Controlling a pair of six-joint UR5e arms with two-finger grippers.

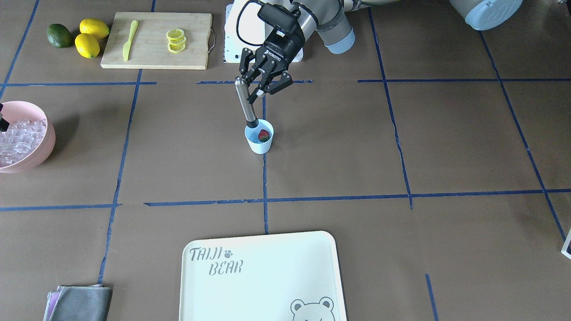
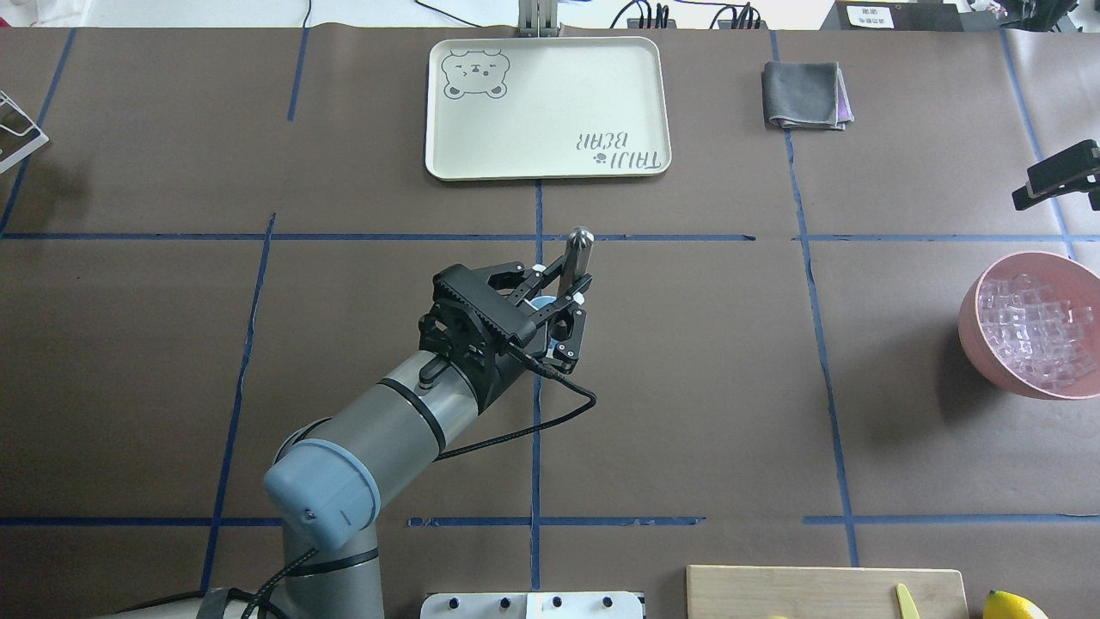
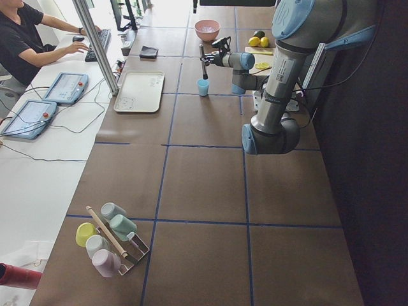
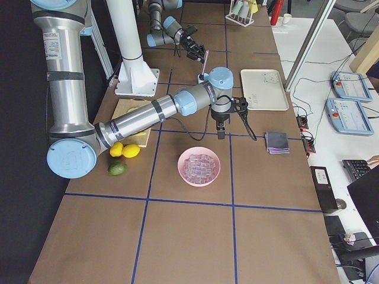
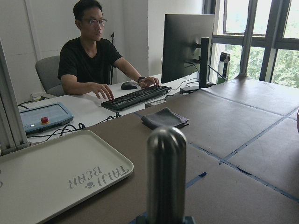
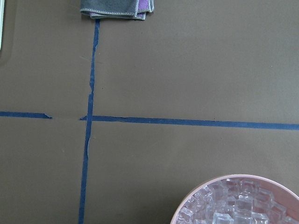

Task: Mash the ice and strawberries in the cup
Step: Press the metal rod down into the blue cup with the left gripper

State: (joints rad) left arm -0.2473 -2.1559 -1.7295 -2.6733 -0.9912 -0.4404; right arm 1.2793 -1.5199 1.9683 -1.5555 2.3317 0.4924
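The pale-blue cup (image 1: pixel 259 145) stands near the table's middle with the red strawberry (image 1: pixel 264 135) inside it. I cannot make out any ice in the cup. My left gripper (image 1: pixel 255 87) is shut on a metal muddler (image 1: pixel 245 102), which is tilted with its black tip just above the cup's mouth. In the overhead view the left gripper (image 2: pixel 563 288) covers most of the cup (image 2: pixel 541 303). Clear ice cubes (image 2: pixel 1035 331) fill a pink bowl (image 2: pixel 971 318). My right gripper (image 2: pixel 1061 176) hangs beside the bowl; its fingers do not show clearly.
A cream tray (image 1: pixel 267 276) lies at the operators' edge, with a grey cloth (image 1: pixel 80 303) beside it. A cutting board (image 1: pixel 156 40) holds lemon slices and a yellow knife. Two lemons (image 1: pixel 91 38) and a green fruit (image 1: pixel 59 35) lie next to it.
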